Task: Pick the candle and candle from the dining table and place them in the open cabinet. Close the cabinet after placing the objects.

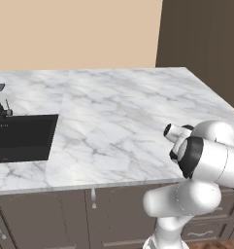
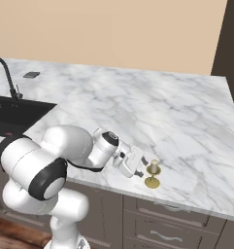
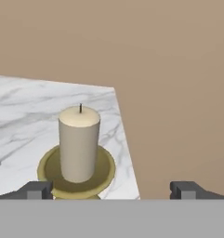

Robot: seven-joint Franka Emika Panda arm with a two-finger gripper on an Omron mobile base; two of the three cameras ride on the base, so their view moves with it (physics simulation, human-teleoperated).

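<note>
The gripper (image 2: 142, 168) stands with its jaws spread wide and holds nothing; in the hand view its two dark fingertips (image 3: 35, 190) rise far apart at the bottom. It lies low over the front edge of the marble table (image 2: 176, 116), pointing sideways toward the candle (image 2: 154, 167). The candle is a short cream cylinder with a small dark wick, and it stands upright on a round olive-gold dish (image 3: 76, 171). In the hand view the candle (image 3: 79, 144) is ahead of the fingertips, nearer to the left one, and not between them. It stands close to the front edge of the table, just beside the gripper, and I cannot tell if they touch. Farther left, a black sink (image 2: 14, 116) is sunk into the marble, with a dark faucet (image 2: 7, 73) behind it.
</note>
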